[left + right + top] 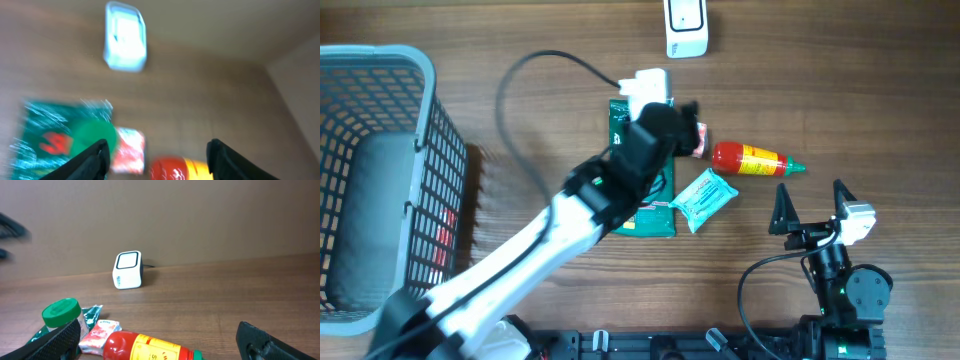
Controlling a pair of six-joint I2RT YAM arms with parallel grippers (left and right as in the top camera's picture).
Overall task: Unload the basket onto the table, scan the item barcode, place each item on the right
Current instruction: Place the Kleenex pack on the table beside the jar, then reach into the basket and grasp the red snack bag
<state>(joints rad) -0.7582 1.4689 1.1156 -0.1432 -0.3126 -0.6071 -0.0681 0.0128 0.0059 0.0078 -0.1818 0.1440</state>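
Hovering over the red sachet point(129, 150), left gripper point(160, 155) spread empty, right gripper point(811, 195) gaping idle. Probably light, crinkly, slippery; pinching one sealed edge looking safest.

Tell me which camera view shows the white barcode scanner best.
The right wrist view: the white scanner stands whole and sharp on the table, its front face toward the camera. Overhead sees it only from above, cut off by the top edge. The left wrist view shows it whole but motion-blurred.

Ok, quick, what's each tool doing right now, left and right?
Left tool: open, holding nothing.
Right tool: open, holding nothing.
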